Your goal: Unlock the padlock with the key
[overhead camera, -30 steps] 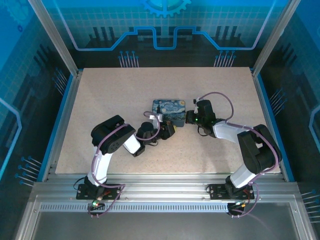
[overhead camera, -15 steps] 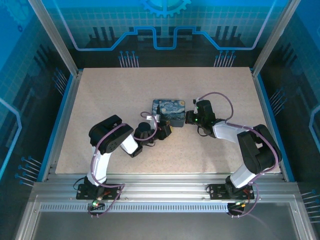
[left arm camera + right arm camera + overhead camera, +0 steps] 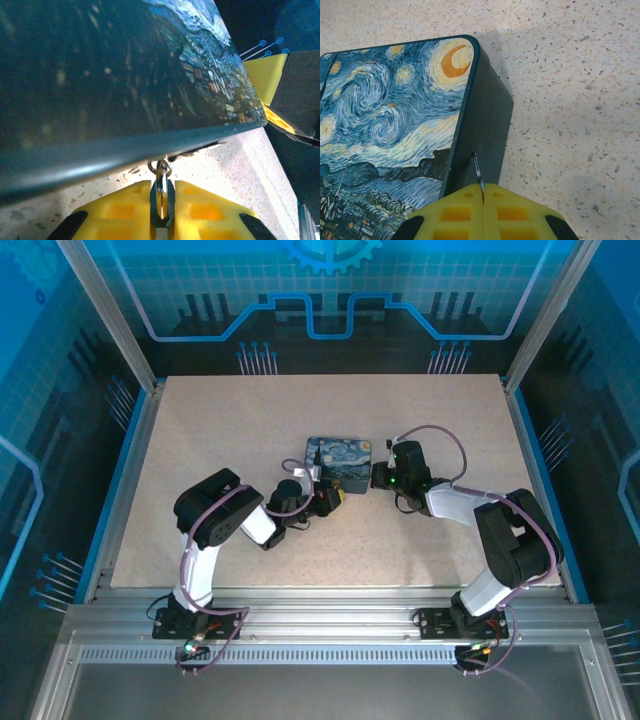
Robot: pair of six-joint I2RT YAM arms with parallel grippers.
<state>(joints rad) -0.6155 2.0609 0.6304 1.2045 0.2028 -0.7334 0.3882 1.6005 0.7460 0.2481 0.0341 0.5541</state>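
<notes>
A: The left gripper (image 3: 161,202)?
B: Its yellow moulded pads pinch the shiny padlock (image 3: 161,176) under the box (image 3: 100,75) rim.
A: The right gripper (image 3: 482,192)?
B: Clamped on the thin key (image 3: 477,169), beside the box's smooth dark wall.

Pale speckled table (image 3: 200,440); dark-teal box (image 3: 338,462) with starry-night lid lies flat near centre.

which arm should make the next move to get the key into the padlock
Right, probably. The right arm's jaws pinch the key, which lies beside the box wall. The left arm's jaws are shut on the padlock under the lid rim, so it suits holding that steady.
</notes>
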